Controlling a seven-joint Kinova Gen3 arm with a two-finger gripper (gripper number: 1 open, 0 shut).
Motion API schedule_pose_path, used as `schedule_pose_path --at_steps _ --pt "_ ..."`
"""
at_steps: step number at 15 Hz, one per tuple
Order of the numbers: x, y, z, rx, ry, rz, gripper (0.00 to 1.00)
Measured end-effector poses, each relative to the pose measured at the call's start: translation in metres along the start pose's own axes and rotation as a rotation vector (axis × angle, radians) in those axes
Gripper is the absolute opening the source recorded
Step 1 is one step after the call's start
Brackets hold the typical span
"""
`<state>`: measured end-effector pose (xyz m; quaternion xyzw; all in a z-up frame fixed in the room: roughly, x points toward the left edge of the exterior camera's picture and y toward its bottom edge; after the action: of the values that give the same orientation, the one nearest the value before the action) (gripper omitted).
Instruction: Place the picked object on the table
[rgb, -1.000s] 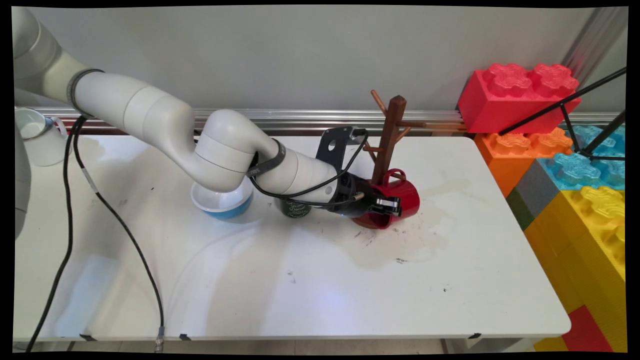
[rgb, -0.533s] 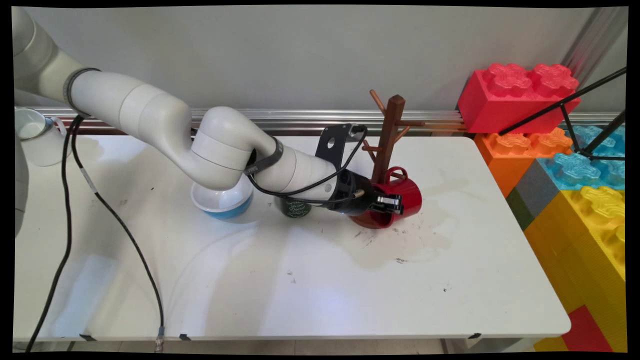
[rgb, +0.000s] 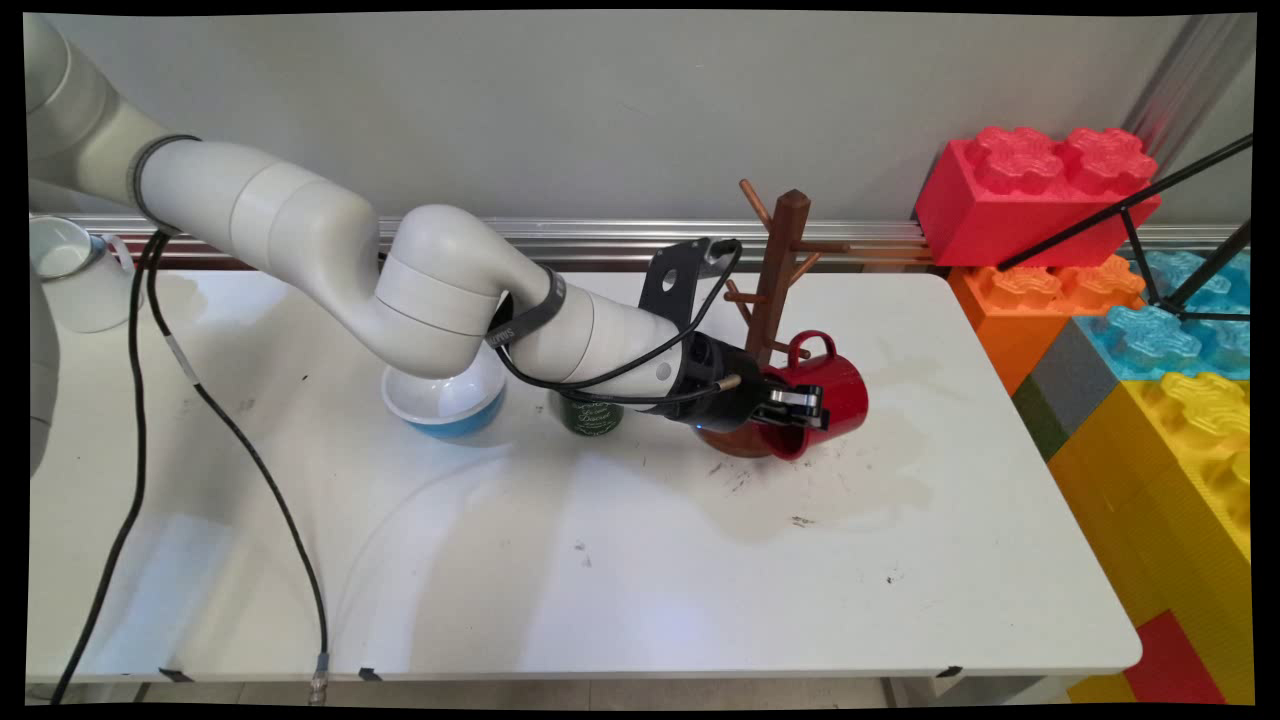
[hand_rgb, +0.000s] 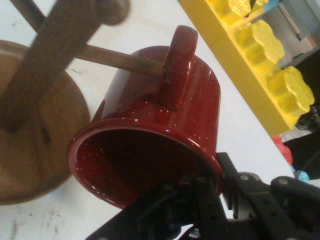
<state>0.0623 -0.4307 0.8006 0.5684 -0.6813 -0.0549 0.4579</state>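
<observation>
Claw (rgb: 800, 405) is clamped on the red mug's (rgb: 825, 390) rim, and it's slid right of where it was, handle still hooked by the wooden mug tree's (rgb: 775, 290) low peg, center-right.

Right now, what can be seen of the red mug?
The red mug is glossy speckled enamel by its look, with a loop handle. It lies tipped on its side, mouth toward the claw, which is shut on its rim, one finger inside. A lower peg of the wooden mug tree runs behind the handle. It is held beside the tree's round base.
</observation>
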Motion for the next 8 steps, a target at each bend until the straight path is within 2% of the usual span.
schedule_pose_path --at_steps 8 --pt "-0.004 0.025 -0.004 -0.077 -0.015 -0.022 0.0"
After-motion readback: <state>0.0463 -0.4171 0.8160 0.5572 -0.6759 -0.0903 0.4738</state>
